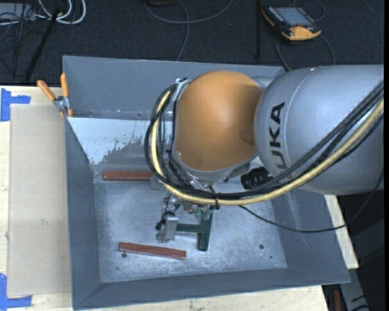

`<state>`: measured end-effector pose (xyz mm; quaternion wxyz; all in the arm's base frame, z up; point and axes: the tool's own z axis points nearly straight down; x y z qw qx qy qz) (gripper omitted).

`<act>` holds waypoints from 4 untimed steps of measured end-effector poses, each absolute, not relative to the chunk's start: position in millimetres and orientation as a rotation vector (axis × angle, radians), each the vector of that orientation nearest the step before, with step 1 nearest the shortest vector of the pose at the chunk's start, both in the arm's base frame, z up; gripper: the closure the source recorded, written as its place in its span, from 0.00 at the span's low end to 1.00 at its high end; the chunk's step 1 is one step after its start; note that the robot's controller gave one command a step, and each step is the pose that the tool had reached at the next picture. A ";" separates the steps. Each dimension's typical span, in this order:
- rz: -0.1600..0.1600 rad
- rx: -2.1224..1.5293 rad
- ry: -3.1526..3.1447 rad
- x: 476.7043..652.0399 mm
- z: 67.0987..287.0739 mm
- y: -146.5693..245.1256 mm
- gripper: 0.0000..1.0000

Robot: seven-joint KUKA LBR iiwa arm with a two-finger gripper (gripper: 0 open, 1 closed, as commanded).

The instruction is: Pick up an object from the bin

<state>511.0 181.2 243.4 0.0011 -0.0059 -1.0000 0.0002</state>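
gripper [183,240] hovering just beyond the near brown stick [152,251] | fingers standing apart, holding nothing | second brown stick [126,175] lying well behind it | risk: the flat stick probably skidding away, the fingers closing off-centre

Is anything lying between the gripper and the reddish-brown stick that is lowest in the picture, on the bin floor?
Nothing visible does. The open gripper is right beside the reddish-brown stick, with only bare bin floor between them. The second stick lies apart, by the back-left slope, out of the way.
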 end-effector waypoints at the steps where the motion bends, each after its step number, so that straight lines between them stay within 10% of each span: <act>1: 0.005 0.134 -3.129 486.9 74.7 177.1 0.00; 2: 0.001 0.129 -3.136 489.0 78.8 177.4 1.00; 4: -0.003 0.235 -3.141 499.1 273.0 164.6 1.00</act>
